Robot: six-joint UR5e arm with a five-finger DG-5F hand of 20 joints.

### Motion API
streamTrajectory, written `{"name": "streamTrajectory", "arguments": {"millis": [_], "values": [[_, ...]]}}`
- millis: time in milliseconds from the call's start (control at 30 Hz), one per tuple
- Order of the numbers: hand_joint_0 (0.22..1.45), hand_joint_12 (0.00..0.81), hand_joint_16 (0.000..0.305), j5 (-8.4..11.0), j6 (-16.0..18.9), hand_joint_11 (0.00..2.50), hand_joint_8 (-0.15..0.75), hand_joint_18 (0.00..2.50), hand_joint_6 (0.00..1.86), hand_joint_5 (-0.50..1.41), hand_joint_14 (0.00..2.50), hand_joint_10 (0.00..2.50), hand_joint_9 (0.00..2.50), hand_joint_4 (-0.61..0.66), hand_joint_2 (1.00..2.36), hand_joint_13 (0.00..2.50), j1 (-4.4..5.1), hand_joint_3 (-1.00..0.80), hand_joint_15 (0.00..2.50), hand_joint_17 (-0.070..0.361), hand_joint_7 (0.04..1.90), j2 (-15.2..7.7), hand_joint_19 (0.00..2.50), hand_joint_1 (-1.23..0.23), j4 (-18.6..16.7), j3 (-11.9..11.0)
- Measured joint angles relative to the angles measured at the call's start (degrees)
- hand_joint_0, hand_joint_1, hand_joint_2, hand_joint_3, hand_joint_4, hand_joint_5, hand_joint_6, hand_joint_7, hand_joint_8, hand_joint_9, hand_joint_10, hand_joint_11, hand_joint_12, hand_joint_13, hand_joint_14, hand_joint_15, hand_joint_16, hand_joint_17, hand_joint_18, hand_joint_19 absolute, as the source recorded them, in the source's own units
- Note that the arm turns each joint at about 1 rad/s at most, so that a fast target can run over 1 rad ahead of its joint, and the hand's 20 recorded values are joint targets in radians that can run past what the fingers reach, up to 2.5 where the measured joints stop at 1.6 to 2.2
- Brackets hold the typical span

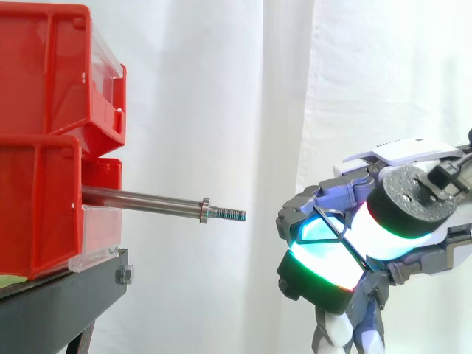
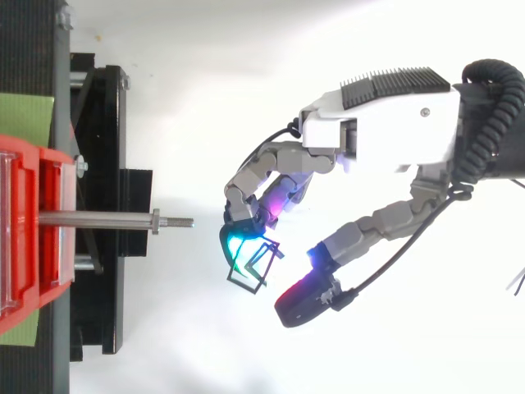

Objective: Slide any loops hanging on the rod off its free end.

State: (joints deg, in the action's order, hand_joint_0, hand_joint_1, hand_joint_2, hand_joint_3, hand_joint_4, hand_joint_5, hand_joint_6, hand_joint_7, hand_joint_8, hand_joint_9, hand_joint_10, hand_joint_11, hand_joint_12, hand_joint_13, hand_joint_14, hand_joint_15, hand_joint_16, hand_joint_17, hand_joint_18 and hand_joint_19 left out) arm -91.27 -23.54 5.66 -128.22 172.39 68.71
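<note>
The rod (image 1: 144, 199) sticks out level from the front edge of the lower red bin (image 1: 40, 199), which sits at the edge of the black stand (image 1: 66, 302). Its long axis runs straight towards the robot hand (image 2: 385, 131). Its threaded free end (image 1: 230, 214), just past a small collar nut (image 1: 205, 211), points at the hand across an open gap. From where I stand the shaft looks bare from the bin wall to the tip.

The one loop (image 2: 251, 265) I can find is a thin black wire one. It is off the rod and out beyond the free end, held at the hand's fingertips. From above it lies past the tip and a little to one side of the rod's line, so any further travel away from the bin keeps it clear of the thread.

The hand is curled, with its fingers bent in towards the rod. The wire hangs from the cyan-glowing pad (image 2: 236, 244), and the thumb with its red pad (image 2: 297, 302) stands a little apart from it. The loop seems to be pinched between neighbouring fingers rather than against the thumb, though the wire is too fine for me to be sure it isn't just hooked over one.

From the side, the big glowing pad nearest me sits behind most of the wire, and a few black strands cross its face. The root of the rod is lost inside the bin, and the arm is cut off at the frame edge.
</note>
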Motion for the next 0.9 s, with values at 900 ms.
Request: {"name": "streamTrajectory", "arguments": {"millis": [900], "values": [[0.71, 0.313, 0.046, -0.51, -1.1, 0.32, 0.248, 0.91, 0.87, -0.24, 0.01, 0.01, 0.79, 0.06, 1.00, 0.82, 0.18, -0.50, 0.12, 0.104, 1.00, 4.0, 0.28, -1.00, 4.8, -0.1]]}}
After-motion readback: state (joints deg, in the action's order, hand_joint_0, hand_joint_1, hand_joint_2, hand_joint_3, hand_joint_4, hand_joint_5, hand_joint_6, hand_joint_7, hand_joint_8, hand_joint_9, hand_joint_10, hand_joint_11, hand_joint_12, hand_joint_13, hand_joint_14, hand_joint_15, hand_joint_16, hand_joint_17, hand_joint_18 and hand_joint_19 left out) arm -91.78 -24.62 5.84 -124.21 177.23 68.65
